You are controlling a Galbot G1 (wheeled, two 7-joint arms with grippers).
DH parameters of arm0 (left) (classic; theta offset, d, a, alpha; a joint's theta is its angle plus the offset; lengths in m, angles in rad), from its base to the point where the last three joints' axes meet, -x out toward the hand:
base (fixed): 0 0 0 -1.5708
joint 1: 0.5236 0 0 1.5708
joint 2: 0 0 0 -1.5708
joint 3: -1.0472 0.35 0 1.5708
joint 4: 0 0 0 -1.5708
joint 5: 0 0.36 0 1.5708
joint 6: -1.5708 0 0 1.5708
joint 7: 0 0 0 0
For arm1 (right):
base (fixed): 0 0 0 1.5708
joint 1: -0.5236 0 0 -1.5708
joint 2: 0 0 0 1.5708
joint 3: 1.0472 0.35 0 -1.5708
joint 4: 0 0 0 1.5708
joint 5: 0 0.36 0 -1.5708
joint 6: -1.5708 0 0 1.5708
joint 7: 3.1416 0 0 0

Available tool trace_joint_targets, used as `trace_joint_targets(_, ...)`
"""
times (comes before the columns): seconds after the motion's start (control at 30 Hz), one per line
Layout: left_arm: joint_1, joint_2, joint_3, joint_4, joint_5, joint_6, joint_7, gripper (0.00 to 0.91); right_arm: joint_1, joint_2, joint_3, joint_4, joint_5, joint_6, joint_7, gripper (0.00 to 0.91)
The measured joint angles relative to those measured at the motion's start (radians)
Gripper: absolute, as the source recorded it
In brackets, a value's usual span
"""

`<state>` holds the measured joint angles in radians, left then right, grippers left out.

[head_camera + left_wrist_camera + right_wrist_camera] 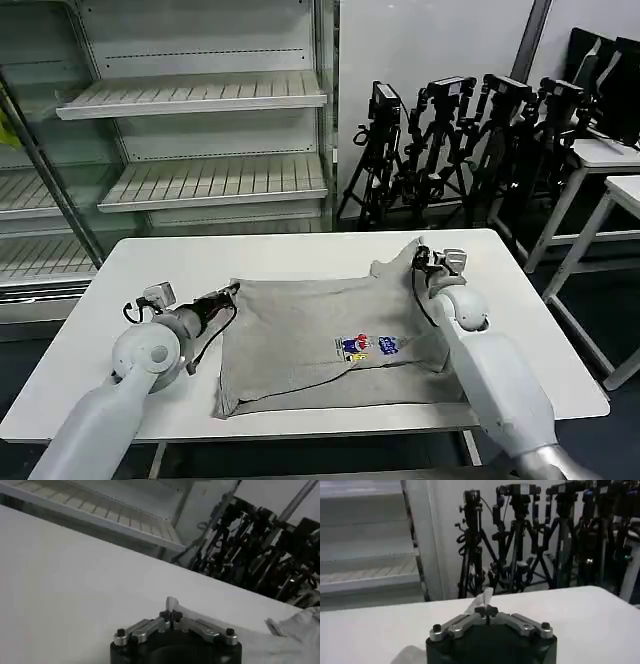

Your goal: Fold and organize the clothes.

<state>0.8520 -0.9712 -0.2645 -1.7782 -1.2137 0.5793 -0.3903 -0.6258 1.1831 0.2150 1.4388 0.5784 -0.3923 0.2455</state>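
White laminate forms the counter [300, 255], on which the grey T-shirt [320, 340] is spread, print side up, its body lying between the two arms and its lower hem near the front edge. One far corner is lifted into a peak [405, 252] beside the right end effector [422, 262]; the opposite far corner is drawn out toward the left end effector [232, 291]. In each wrist view the fingers are seen closed together on a small tuft of pale cloth [171, 603] [485, 599], so both are judged to be pinching the shirt by very little fabric.

Several failures can be expected from here. Because so little cloth is held, a corner could be pulled free if the arms are moved apart or raised quickly, and the shirt would drop in a heap. If the two arms are not carried at the same pace, the fabric would be skewed and the fold line left crooked. Wrinkles already visible near the left edge [232, 380] could be trapped under a fold. The hem lying close to the front edge might be dragged off the counter.
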Motion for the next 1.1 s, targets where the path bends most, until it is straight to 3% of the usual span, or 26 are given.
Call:
trace_joint_targets(0.63,0.227,0.089,-0.106,-0.236,0.002,0.000,0.013,0.030,-0.421,-0.135,0.168,0.453,-0.056,0.022,-0.020,0.000)
trace_joint_targets(1.1,0.372,0.116,-0.131,-0.288,0.054,0.001,0.024,0.030,-0.639,-0.129,0.236,0.546,-0.106,0.014,-0.022,0.000)
